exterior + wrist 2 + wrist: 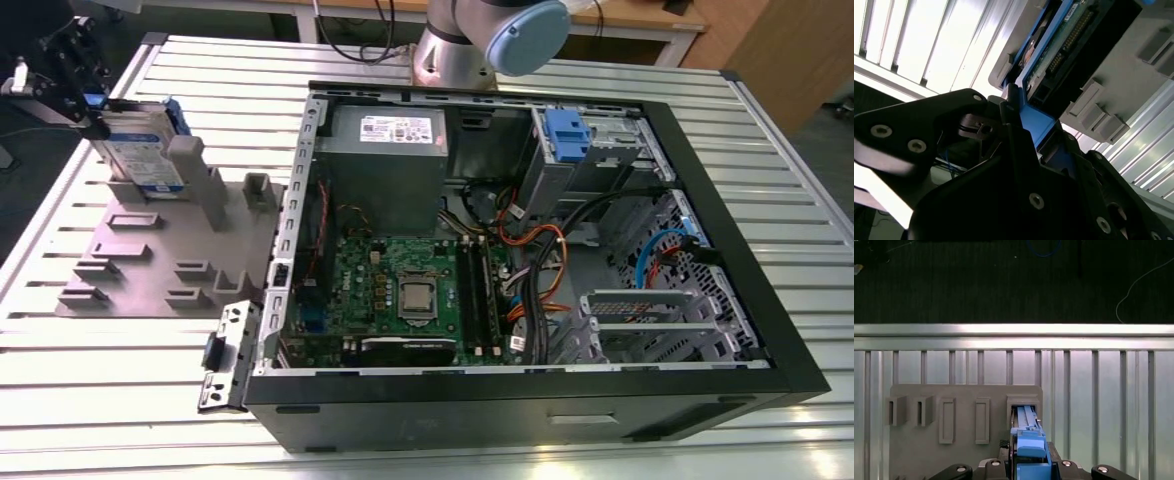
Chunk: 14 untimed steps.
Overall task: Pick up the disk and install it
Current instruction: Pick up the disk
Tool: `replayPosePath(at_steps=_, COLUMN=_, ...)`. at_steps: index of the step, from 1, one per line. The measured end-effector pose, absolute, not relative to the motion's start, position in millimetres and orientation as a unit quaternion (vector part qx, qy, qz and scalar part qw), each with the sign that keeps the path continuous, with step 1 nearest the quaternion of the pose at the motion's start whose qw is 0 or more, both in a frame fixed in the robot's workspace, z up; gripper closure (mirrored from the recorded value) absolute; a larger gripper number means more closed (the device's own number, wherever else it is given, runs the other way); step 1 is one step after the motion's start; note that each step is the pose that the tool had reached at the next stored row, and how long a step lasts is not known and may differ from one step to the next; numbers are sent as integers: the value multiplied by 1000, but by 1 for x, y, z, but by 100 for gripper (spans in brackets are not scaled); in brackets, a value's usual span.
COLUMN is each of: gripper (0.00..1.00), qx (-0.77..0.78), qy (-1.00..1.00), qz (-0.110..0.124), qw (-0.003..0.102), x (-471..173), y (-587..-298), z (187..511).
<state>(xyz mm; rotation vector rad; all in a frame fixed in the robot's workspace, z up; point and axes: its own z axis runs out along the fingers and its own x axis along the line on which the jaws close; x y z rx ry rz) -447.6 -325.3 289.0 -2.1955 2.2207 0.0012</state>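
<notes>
You are at the pick-up step: the gripper (96, 118) looks clamped on the blue-bracketed edge of the disk (144, 152). The disk stands upright in a slot of the grey holder (147, 265) on the surface (787, 150), at about ten o'clock from the open computer case (534, 412) in the exterior view. It is not yet installed. Any lift wants a straight pull along the slot, or the bracket may bind.

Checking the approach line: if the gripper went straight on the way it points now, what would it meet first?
The disk: its blue bracket edge lies directly ahead of the gripper, standing upright in the grey holder. Whether they already touch, I cannot tell.
</notes>
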Motion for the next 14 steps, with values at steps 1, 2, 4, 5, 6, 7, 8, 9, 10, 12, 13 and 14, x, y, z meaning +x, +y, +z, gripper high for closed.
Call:
replayPosePath(at_steps=1, gripper=63, qx=-703, qy=711, qz=0, qw=9, x=-448, y=-325, z=289)
replayPosePath(at_steps=2, gripper=63, qx=-703, qy=711, qz=0, qw=9, x=-448, y=-325, z=289)
replayPosePath(at_steps=4, gripper=63, qx=-703, qy=711, qz=0, qw=9, x=-448, y=-325, z=289)
replayPosePath(at_steps=5, gripper=63, qx=-703, qy=711, qz=0, qw=9, x=-448, y=-325, z=289)
replayPosePath(at_steps=6, gripper=63, qx=-701, qy=713, qz=0, qw=9, x=-448, y=-325, z=289)
replayPosePath(at_steps=7, gripper=63, qx=-699, qy=715, qz=0, qw=9, x=-448, y=-325, z=289)
replayPosePath(at_steps=8, gripper=63, qx=-699, qy=715, qz=0, qw=9, x=-448, y=-325, z=289)
replayPosePath(at_steps=9, gripper=63, qx=-698, qy=716, qz=0, qw=9, x=-448, y=-325, z=289)
replayPosePath(at_steps=10, gripper=63, qx=-698, qy=716, qz=0, qw=9, x=-448, y=-325, z=289)
replayPosePath(at_steps=12, gripper=63, qx=-697, qy=717, qz=0, qw=9, x=-448, y=-325, z=289)
replayPosePath(at_steps=13, gripper=63, qx=-696, qy=718, qz=0, qw=9, x=-448, y=-325, z=289)
replayPosePath(at_steps=14, gripper=63, qx=-696, qy=718, qz=0, qw=9, x=-448, y=-325, z=289)
